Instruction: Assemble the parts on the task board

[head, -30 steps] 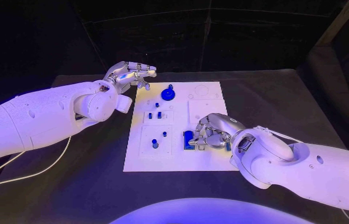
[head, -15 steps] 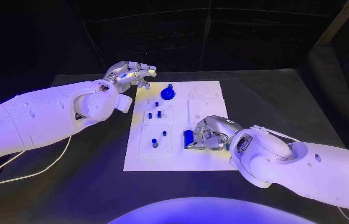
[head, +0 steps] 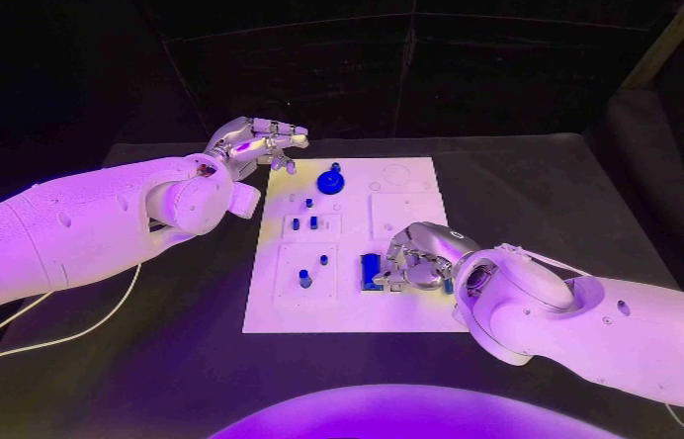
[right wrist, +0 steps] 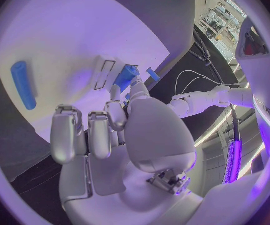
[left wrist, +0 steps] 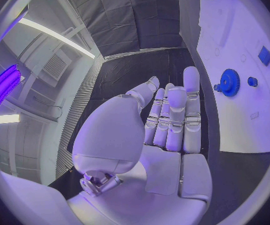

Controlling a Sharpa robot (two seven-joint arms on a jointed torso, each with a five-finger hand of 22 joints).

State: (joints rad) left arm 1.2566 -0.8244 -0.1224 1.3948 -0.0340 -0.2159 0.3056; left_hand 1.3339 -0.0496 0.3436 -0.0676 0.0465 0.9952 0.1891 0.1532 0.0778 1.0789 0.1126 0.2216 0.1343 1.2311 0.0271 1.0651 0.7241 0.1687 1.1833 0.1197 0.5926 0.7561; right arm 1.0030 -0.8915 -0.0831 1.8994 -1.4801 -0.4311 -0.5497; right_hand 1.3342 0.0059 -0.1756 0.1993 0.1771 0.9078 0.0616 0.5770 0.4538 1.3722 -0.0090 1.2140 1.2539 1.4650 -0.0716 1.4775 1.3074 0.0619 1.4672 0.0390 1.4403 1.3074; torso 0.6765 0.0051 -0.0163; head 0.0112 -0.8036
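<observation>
Board: the task board [head: 406, 306] lies flat in the middle of the black table [head: 570, 192], long side running away from the robot, with bare dark table open on every side of it.
Near edge: the strip of board nearest the robot is bare white, and so is its far right corner.
Parts: a blue gear [head: 331, 182] stands near the far edge; small blue pegs [head: 303, 224] stand in the middle left section; another small blue piece [head: 303, 281] sits in the near left section.
Right hand: the right hand [head: 413, 261] rests over the board's near right section, arm coming in low from the right, palm down.
Right fingers: curled in above a blue block [head: 371, 269]; the right wrist view shows a fingertip and thumb above the ungripped block [right wrist: 126, 77], beside a rectangular recess.
Loose part: a blue cylinder [right wrist: 23, 85] lies flat on the board, apart from that hand.
Left hand: the left hand [head: 254, 147] hangs above the table just off the board's far left corner, arm bent in from the left.
Left fingers: fingers [left wrist: 191, 110] straight, close together, holding nothing; the gear [left wrist: 228, 82] sits well beyond the fingertips, untouched.
</observation>
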